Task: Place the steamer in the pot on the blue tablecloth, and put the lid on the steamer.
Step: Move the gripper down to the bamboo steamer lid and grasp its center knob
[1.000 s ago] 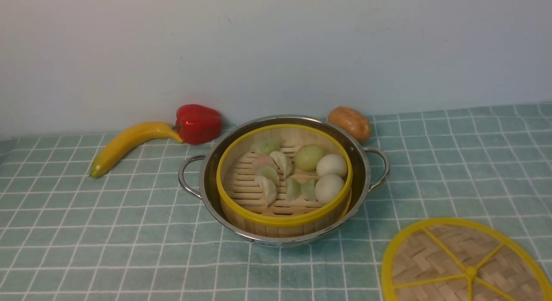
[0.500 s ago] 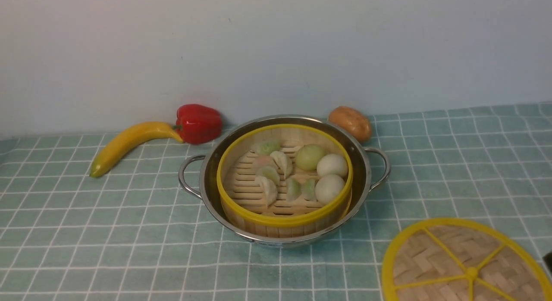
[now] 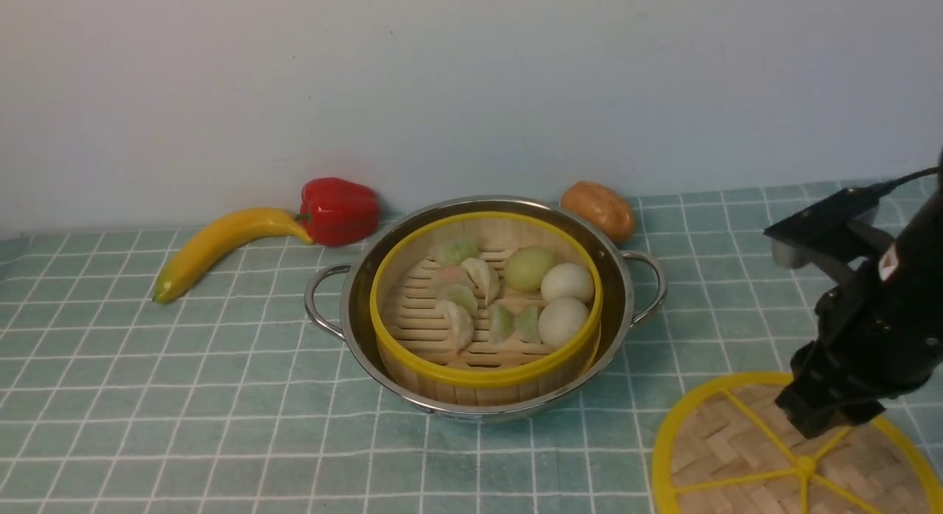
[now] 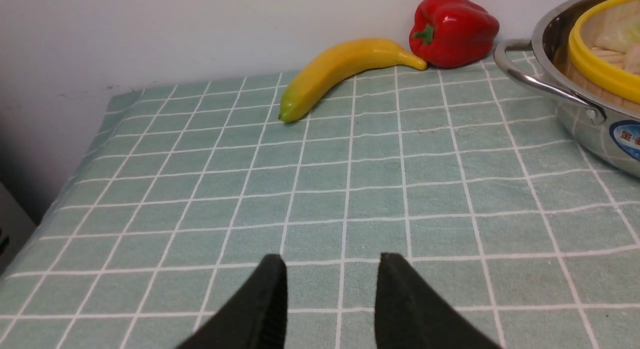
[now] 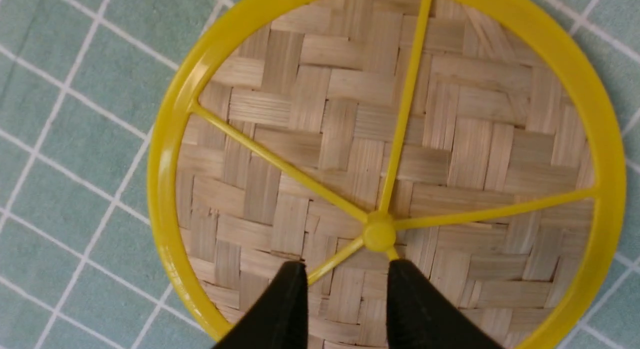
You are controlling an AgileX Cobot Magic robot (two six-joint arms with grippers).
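Two black grippers sit nearest us. The left gripper (image 4: 330, 261) hangs low over the pale teal-blue tablecloth with its white grid (image 3: 184, 396), fingers parted and holding nothing. It is well apart from the work.

The right gripper (image 3: 825, 420) hovers over the flat round woven-bamboo lid with the thick yellow rim and yellow spokes (image 3: 718, 448), which lies on the cloth at the near right. In the right wrist view its fingers are apart and empty, one on each side of a short spoke just beside the small yellow hub. The tips are still above the weave.

Further off, in the middle of the cloth, stands the wide shiny stainless-steel pot with two loop handles (image 3: 625, 278). The round bamboo steamer with yellow rim bands (image 3: 482, 378) already sits inside it, carrying white and green toy buns and dumplings, and is uncovered.

Farthest back, along the pale wall, lie a yellow banana (image 3: 221, 245), a red bell pepper (image 3: 339, 210) and a brown potato (image 3: 598, 208).

We judge the first step done and the lid pickup in hand. Next the right fingers need to drop, close on the spoke or hub, lift the disc level, carry it left and forward, and lower it centred on the steamer's rim.
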